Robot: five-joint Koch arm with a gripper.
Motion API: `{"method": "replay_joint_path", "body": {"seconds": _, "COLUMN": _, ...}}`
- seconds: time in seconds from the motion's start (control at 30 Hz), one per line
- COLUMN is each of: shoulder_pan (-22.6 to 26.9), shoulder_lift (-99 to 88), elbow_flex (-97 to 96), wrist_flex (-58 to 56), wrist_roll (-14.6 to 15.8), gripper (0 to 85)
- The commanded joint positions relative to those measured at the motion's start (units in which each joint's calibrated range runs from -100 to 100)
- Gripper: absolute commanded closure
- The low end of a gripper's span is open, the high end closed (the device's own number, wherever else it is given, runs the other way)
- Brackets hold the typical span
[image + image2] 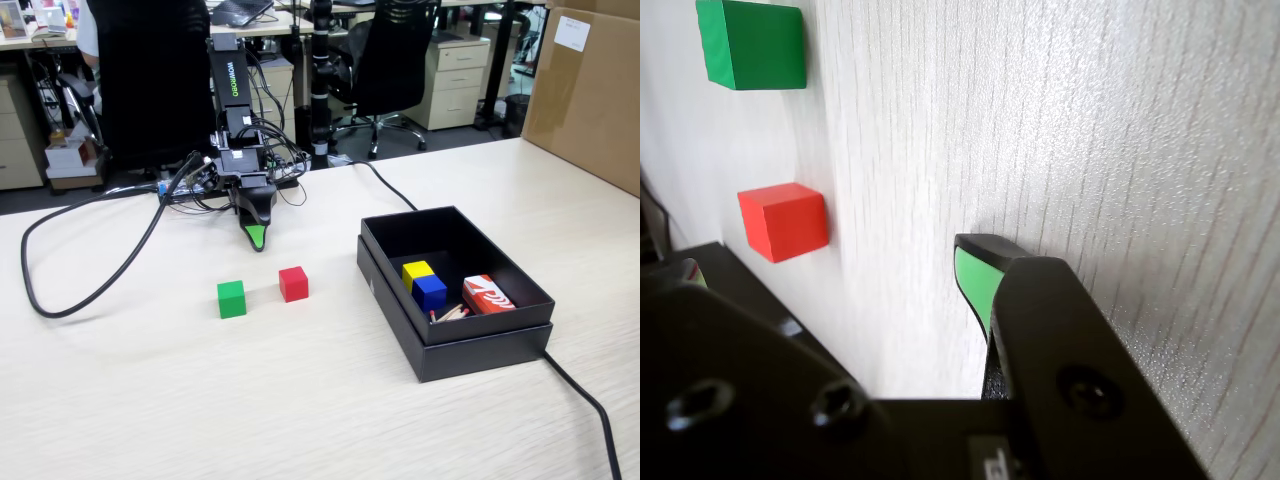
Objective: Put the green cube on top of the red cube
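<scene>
Cubes number four: one green cube (231,298) just left of one red cube (293,283) in the fixed view, apart; yellow cube (416,270) and blue cube (429,291) sit in the black box (470,345) rightward. My gripper (257,238) hangs behind them, empty; whether it is parted I cannot tell.

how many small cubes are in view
4. The small plain green cube and small plain red cube sit apart on the pale wooden table; a yellow cube and blue cube sit in the black box, which might hide more.
</scene>
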State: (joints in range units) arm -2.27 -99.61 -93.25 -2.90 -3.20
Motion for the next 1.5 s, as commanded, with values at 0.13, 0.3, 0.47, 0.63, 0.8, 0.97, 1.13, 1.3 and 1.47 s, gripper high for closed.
{"method": "replay_joint_path", "body": {"seconds": 0.13, "shoulder_pan": 0.0, "shoulder_lift": 0.19, "elbow_flex": -1.86, "wrist_flex": -0.94, "wrist_roll": -0.24, "gripper": 36.3}}
{"method": "replay_joint_path", "body": {"seconds": 0.3, "shoulder_pan": 0.0, "shoulder_lift": 0.19, "elbow_flex": -1.86, "wrist_flex": -0.94, "wrist_roll": -0.24, "gripper": 36.3}}
{"method": "replay_joint_path", "body": {"seconds": 0.47, "shoulder_pan": 0.0, "shoulder_lift": 0.19, "elbow_flex": -1.86, "wrist_flex": -0.94, "wrist_roll": -0.24, "gripper": 36.3}}
{"method": "replay_joint_path", "body": {"seconds": 0.63, "shoulder_pan": 0.0, "shoulder_lift": 0.19, "elbow_flex": -1.86, "wrist_flex": -0.94, "wrist_roll": -0.24, "gripper": 36.3}}
{"method": "replay_joint_path", "body": {"seconds": 0.8, "shoulder_pan": 0.0, "shoulder_lift": 0.19, "elbow_flex": -1.86, "wrist_flex": -0.94, "wrist_roll": -0.24, "gripper": 36.3}}
{"method": "replay_joint_path", "body": {"seconds": 0.97, "shoulder_pan": 0.0, "shoulder_lift": 0.19, "elbow_flex": -1.86, "wrist_flex": -0.94, "wrist_roll": -0.24, "gripper": 36.4}}
{"method": "replay_joint_path", "body": {"seconds": 1.13, "shoulder_pan": 0.05, "shoulder_lift": 0.19, "elbow_flex": -1.95, "wrist_flex": -0.94, "wrist_roll": -0.24, "gripper": 37.1}}
{"method": "replay_joint_path", "body": {"seconds": 1.3, "shoulder_pan": 0.05, "shoulder_lift": 0.19, "elbow_flex": -1.86, "wrist_flex": -0.94, "wrist_roll": -0.29, "gripper": 37.1}}
{"method": "replay_joint_path", "body": {"seconds": 1.47, "shoulder_pan": 0.0, "shoulder_lift": 0.53, "elbow_flex": -1.13, "wrist_flex": -0.94, "wrist_roll": -0.44, "gripper": 37.1}}
